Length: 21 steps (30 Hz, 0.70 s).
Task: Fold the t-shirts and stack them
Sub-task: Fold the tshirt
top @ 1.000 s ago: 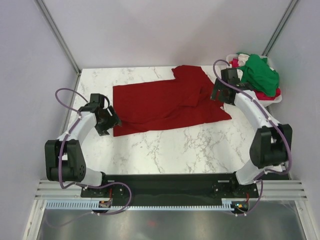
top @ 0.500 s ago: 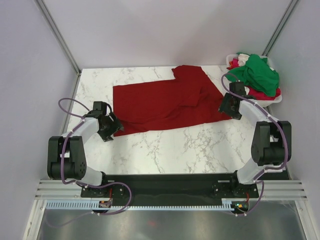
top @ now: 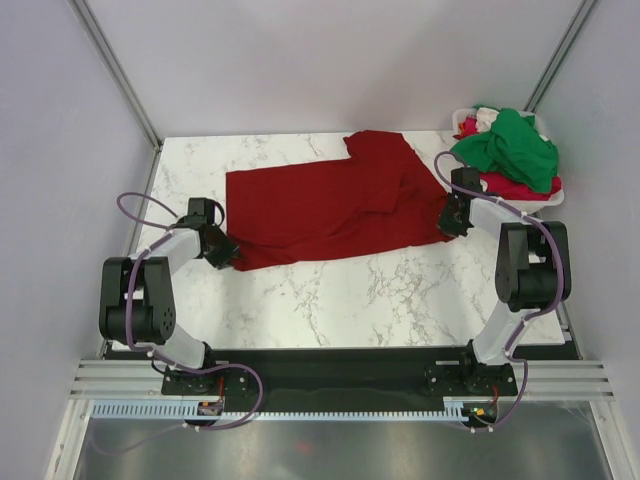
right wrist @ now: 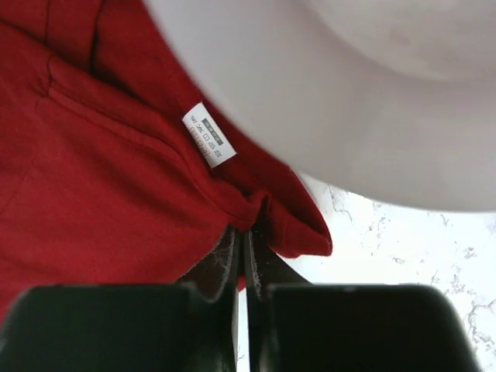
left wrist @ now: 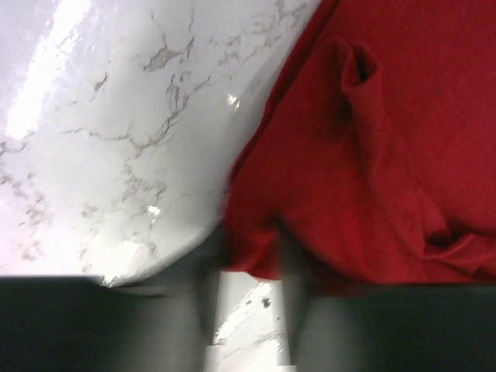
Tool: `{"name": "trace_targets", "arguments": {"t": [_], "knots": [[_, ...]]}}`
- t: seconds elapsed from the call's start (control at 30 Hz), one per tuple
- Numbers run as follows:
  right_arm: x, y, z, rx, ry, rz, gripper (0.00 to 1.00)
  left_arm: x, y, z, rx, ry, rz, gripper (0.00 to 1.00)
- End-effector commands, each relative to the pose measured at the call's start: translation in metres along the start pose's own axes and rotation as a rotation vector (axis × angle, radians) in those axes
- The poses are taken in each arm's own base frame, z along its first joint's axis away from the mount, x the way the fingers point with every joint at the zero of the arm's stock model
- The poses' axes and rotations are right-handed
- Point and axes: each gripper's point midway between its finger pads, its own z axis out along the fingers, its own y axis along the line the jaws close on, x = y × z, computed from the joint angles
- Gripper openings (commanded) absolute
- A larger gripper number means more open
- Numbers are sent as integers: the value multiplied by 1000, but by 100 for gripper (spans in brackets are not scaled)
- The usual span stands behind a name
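A dark red t-shirt (top: 330, 205) lies spread across the back half of the marble table (top: 340, 290). My left gripper (top: 226, 254) is down at its near left corner. In the left wrist view the blurred fingers (left wrist: 291, 263) of the left gripper (left wrist: 248, 260) stand either side of the shirt's edge (left wrist: 256, 248), with a narrow strip of table between them. My right gripper (top: 447, 220) is at the shirt's right end. In the right wrist view the right gripper (right wrist: 246, 232) is shut on a pinched fold of the dark red shirt (right wrist: 116, 194), below its white label (right wrist: 208, 135).
A white basket (top: 553, 196) stands at the back right corner, holding a bright green t-shirt (top: 515, 148) over a lighter red one (top: 520, 188). A white rounded surface (right wrist: 372, 93) fills the top of the right wrist view. Frame posts stand at both back corners.
Both arms have come down to the dark red shirt's near corners. The right jaws have closed on the cloth, and the left fingers have drawn in around the edge.
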Motion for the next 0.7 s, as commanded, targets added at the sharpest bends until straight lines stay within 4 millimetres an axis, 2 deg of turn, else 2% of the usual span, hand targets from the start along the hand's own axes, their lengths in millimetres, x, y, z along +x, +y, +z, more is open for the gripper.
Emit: {"name": "trace_targets", "arguments": {"t": [0.0, 0.03, 0.07, 0.2, 0.23, 0.3, 0.37, 0.4, 0.47, 0.5, 0.6, 0.67], "knots": [[-11, 9, -3, -38, -38, 10, 0, -7, 1, 17, -18, -23, -27, 19], [-10, 8, -5, -41, -38, 9, 0, -8, 0, 18, -18, -23, -27, 7], [-9, 7, -7, -41, -39, 13, 0, -9, -1, 18, -15, -24, -27, 2], [-9, 0, -21, -17, -59, 32, 0, -15, -6, 2, 12, -53, -11, 2], [-17, -3, -33, -3, -102, 48, 0, -19, -9, -6, 18, -65, -6, 2], [-14, -20, -41, 23, -111, 99, 0, -28, 1, -27, -15, -98, 2, 2], [-11, -30, -58, 11, -131, 139, 0, -42, 2, -50, -9, -151, 3, 2], [-13, -34, -73, -2, -158, 162, 0, -43, 13, -57, -29, -142, 4, 2], [-2, -47, -79, 2, -150, 200, 0, -49, 16, -74, -17, -162, 9, 2], [0, -51, -89, -6, -159, 209, 0, -49, 27, -78, -41, -152, 11, 2], [18, -61, -101, -7, -145, 227, 0, -44, 37, -87, -53, -140, 21, 2], [35, -62, -101, -17, -111, 230, 0, -33, 41, -86, -52, -102, 25, 2]]}}
